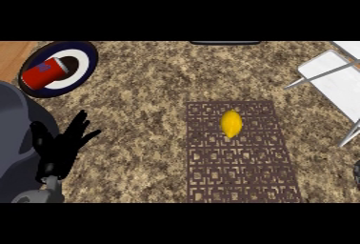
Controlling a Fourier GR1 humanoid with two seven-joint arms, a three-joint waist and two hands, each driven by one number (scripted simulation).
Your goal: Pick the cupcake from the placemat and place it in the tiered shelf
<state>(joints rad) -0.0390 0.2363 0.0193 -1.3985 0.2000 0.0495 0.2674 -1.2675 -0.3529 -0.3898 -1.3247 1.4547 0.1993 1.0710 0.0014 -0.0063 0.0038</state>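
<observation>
A yellow, lemon-shaped object [231,123] lies on the upper half of the brown patterned placemat [239,167]; nothing that looks like a cupcake shows. The white tiered shelf [332,78], with grey legs, stands at the upper right, well apart from the mat. My left hand [63,145] rests open at the left, fingers spread and pointing up, far from the mat. A dark sliver at the right edge [357,172] may be my right hand; too little of it shows to tell its state.
A dark blue plate with a white centre [79,64] sits at the upper left, with a red cup [44,72] lying on it. A dark object [225,43] shows at the top edge. Speckled counter lies between the mat and the shelf.
</observation>
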